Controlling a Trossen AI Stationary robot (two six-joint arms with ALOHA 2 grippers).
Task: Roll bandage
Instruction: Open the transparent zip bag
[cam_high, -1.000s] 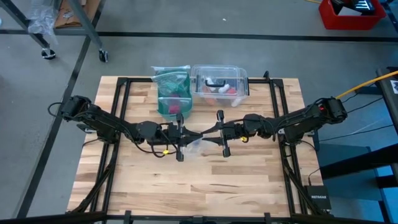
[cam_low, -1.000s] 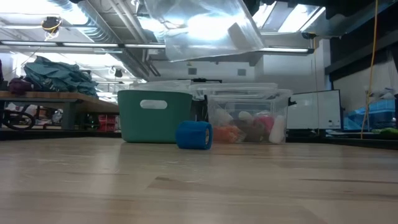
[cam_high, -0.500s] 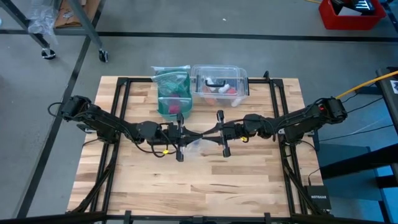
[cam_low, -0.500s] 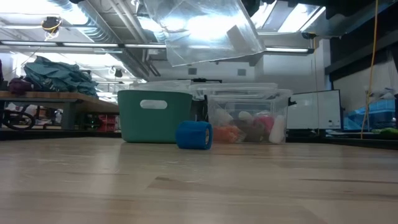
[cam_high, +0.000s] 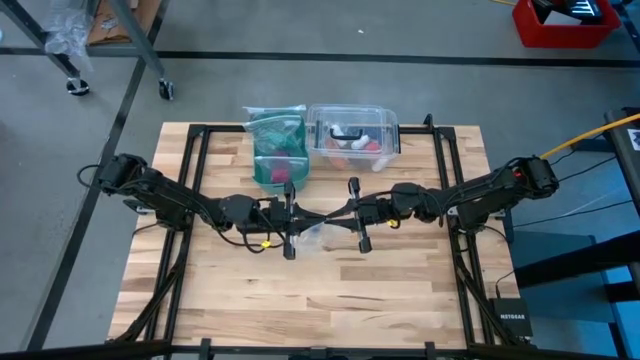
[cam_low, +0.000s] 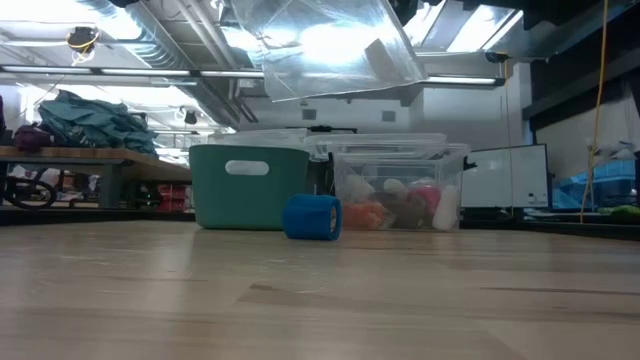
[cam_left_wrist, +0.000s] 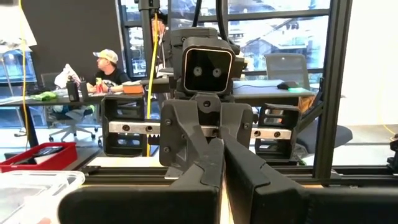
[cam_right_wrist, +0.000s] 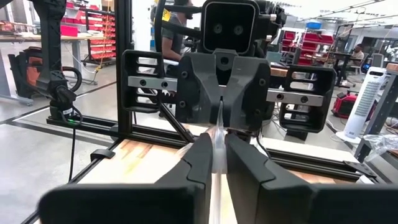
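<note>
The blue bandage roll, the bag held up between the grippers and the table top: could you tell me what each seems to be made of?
The bandage looks like soft matte fabric, wound into a roll with a dull, slightly textured face. The bag seems thin clear plastic: see-through, creased and glinting. The table appears to be pale wood, with grain and plank seams visible.

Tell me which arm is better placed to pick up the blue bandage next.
Left, probably. The left gripper and right gripper both hold the clear bag above the table, so one must release. The bandage stands by the teal bin, on the left arm's side.
</note>
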